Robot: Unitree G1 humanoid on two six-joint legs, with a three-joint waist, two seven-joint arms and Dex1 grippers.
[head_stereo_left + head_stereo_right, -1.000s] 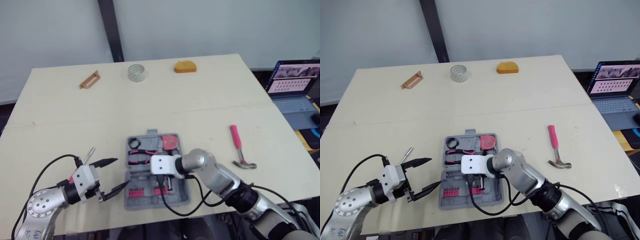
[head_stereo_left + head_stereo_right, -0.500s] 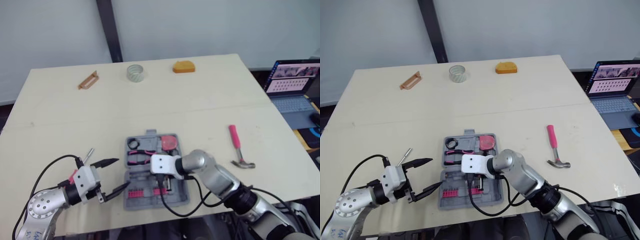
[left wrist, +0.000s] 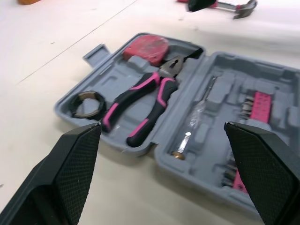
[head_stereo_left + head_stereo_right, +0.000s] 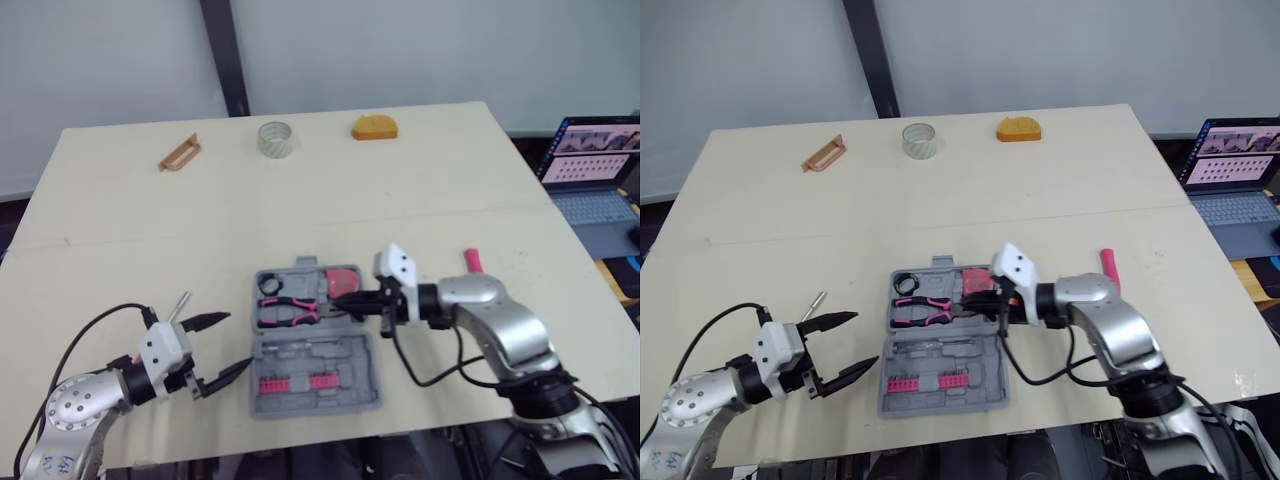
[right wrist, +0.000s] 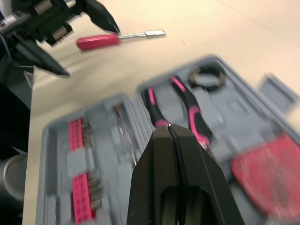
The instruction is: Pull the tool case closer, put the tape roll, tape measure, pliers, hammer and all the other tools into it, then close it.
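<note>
The grey tool case (image 4: 365, 395) lies open near the table's front edge. In its far half lie pink-handled pliers (image 4: 288, 311), a red tape measure (image 4: 343, 279) and a small black roll (image 4: 269, 286). My right gripper (image 4: 337, 297) is shut, empty, and points left over that half beside the tape measure. My left gripper (image 4: 238, 340) stands open just left of the case. A screwdriver (image 5: 105, 40) lies on the table by the left gripper. The hammer's pink handle (image 4: 471, 261) shows behind my right arm. A clear tape roll (image 4: 274, 138) stands at the far edge.
At the far edge lie an orange block (image 4: 374, 127) and a brown handle-shaped piece (image 4: 179, 154). A laptop (image 4: 598, 172) sits off the table's right side. The case's near half holds red bits (image 4: 294, 384) and a slim metal tool (image 4: 301, 347).
My right arm has swung off the case's near half to the right; its gripper now points left at the far half. The left gripper has hardly moved.
</note>
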